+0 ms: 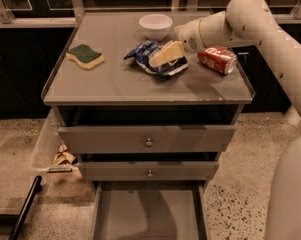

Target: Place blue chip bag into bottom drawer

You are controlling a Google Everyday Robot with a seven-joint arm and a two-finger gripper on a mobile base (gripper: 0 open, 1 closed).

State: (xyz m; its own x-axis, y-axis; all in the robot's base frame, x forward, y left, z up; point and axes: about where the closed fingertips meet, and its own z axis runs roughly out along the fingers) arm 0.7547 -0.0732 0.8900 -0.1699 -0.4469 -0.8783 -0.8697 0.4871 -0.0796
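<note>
matt claw [156,59] over glossy foil bag [140,52]

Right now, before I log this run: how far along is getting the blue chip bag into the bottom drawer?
Done: the bottom drawer stands open. In hand: the gripper is over the blue chip bag, which lies on the cabinet top. Left: lifting it, carrying it down and releasing it in the drawer.
</note>
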